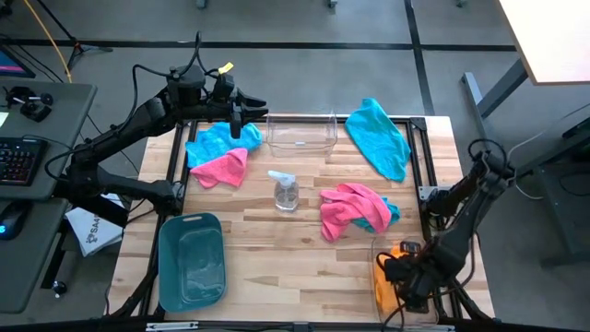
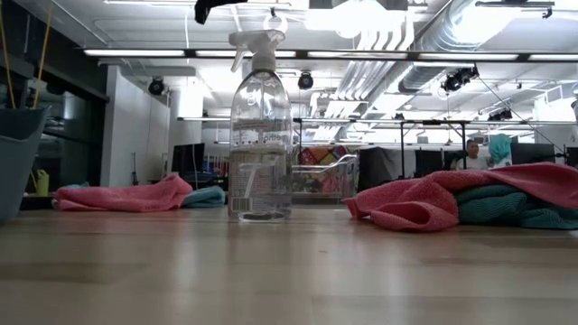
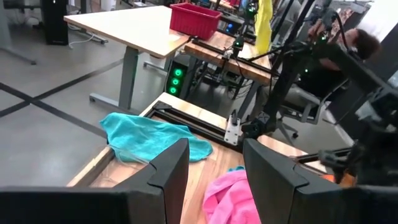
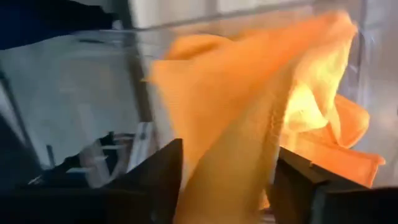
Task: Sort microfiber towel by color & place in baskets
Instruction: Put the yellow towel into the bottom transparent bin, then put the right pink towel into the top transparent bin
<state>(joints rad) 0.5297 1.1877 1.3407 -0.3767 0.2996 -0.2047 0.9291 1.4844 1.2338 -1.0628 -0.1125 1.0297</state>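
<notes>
My left gripper [image 1: 237, 120] [image 3: 214, 155] hovers open over the far left of the table, above a teal towel [image 1: 212, 143] and a pink towel [image 1: 221, 169] that lie side by side. My right gripper [image 1: 398, 277] [image 4: 227, 162] is above the clear basket [image 1: 378, 254] at the near right corner. Its fingers are spread on either side of an orange towel [image 4: 249, 93]. Another teal towel [image 1: 380, 136] lies at the far right. A pink towel [image 1: 355, 207] lies heaped on a teal one [image 1: 393, 212] right of centre. My right gripper stands open with the orange towel's raised fold [image 4: 224, 143] between its fingers, above the clear basket. I cannot tell whether either finger touches the cloth.
A clear spray bottle [image 1: 286, 191] [image 2: 260, 135] stands upright at the table's middle. An opaque teal basket [image 1: 191, 260] sits at the near left, and a second clear basket [image 1: 301, 134] at the far middle. Bare wood lies between the bottle and the near edge.
</notes>
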